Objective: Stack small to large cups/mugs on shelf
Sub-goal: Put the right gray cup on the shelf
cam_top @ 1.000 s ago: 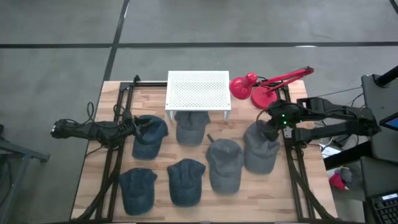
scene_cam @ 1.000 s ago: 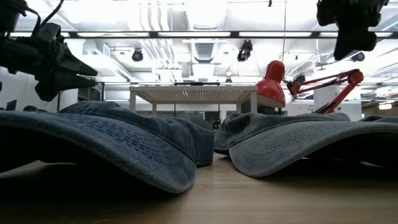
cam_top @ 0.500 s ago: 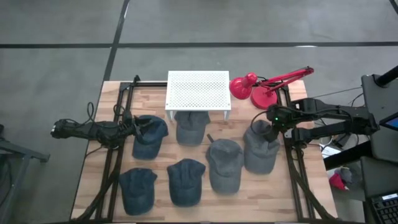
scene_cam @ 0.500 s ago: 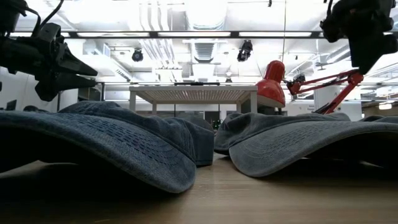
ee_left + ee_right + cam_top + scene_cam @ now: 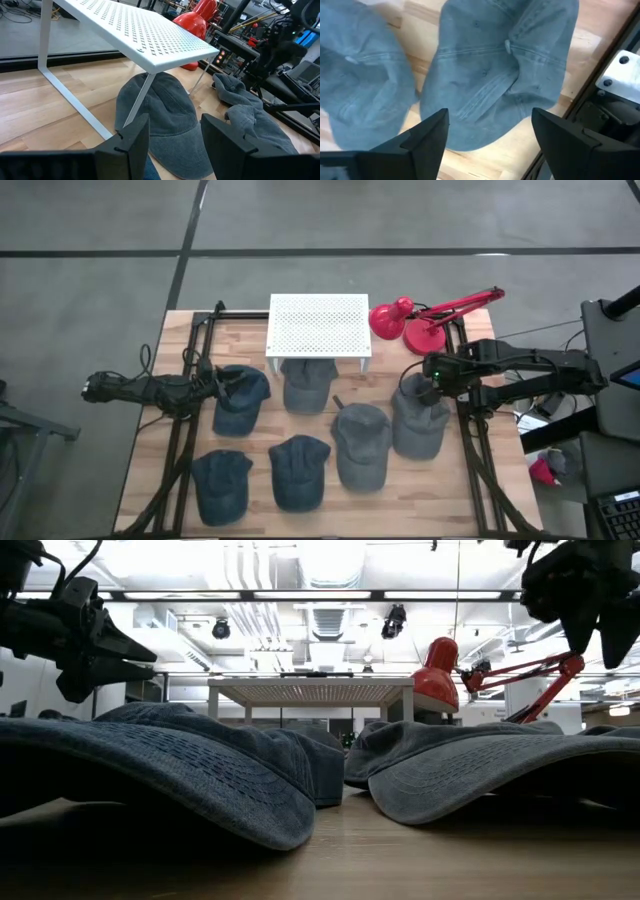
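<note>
Several soft caps lie crown-up on the wooden table. Three are dark blue [image 5: 240, 400], [image 5: 222, 483], [image 5: 298, 470]. Two are grey [image 5: 360, 442], [image 5: 420, 418], and another grey cap [image 5: 160, 115] sits partly under the white perforated shelf [image 5: 320, 325]. My right gripper [image 5: 490, 135] hovers open above the rightmost grey cap's dented crown [image 5: 505, 75], its fingers apart and clear of the cloth. My left gripper [image 5: 172, 142] is open in the air beside the far-left dark blue cap, pointing toward the shelf, with nothing between its fingers.
A red desk lamp [image 5: 415, 320] stands at the far right, next to the shelf. Black arm frames run along both sides of the table [image 5: 185, 430], [image 5: 480, 460]. Bare wood shows at the near edge [image 5: 330, 515].
My right gripper has opened wide above the rightmost grey cap and has turned clearly while staying over its crown. The cap lies on the table as before.
</note>
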